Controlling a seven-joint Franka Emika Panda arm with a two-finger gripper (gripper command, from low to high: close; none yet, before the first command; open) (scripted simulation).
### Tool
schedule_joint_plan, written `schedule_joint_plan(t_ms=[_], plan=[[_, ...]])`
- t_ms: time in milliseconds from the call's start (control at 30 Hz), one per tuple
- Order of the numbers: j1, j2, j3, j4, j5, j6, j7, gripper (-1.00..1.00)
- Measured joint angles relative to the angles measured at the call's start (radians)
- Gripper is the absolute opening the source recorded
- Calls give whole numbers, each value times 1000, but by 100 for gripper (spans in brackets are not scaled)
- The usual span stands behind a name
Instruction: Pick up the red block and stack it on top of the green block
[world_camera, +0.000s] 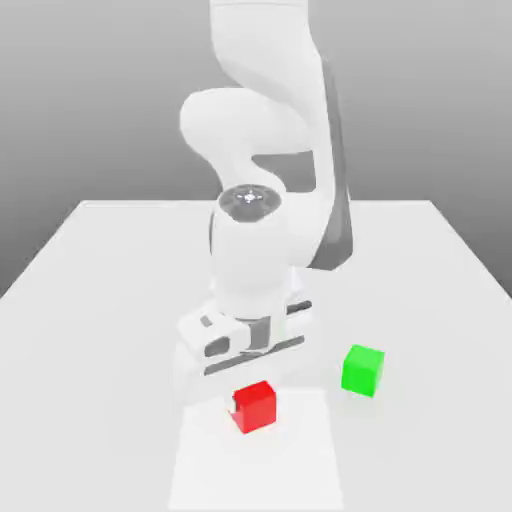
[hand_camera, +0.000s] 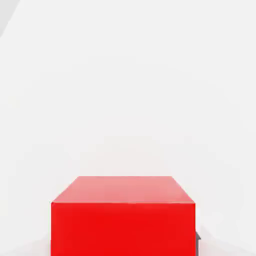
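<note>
The red block (world_camera: 256, 407) rests on the white table (world_camera: 100, 300) near its front edge, directly under the hand. My gripper (world_camera: 252, 402) reaches down around it, shut on the red block, with one fingertip (world_camera: 234, 405) against the side toward the exterior view's left. In the hand view the red block (hand_camera: 122, 217) looms very close, with a dark finger edge (hand_camera: 197, 241) beside it. The green block (world_camera: 362, 370) stands on the table to the exterior view's right of the red one, about a block's width away and slightly farther back.
The white arm (world_camera: 260, 240) rises over the middle of the table behind the blocks. A lighter rectangular patch (world_camera: 255, 465) lies on the tabletop in front of the red block.
</note>
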Motion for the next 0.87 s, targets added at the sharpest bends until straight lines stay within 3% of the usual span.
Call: schedule_joint_plan(t_ms=[200, 500, 767, 800, 867], plan=[[0, -201, -23, -30, -86, -171, 62, -100], [336, -445, 115, -139, -33, -307, -272, -100], [396, -226, 145, -147, -64, -80, -313, -100], [395, -203, 144, -146, -73, -57, -307, 100], [394, -203, 144, -146, -73, -57, -307, 100]])
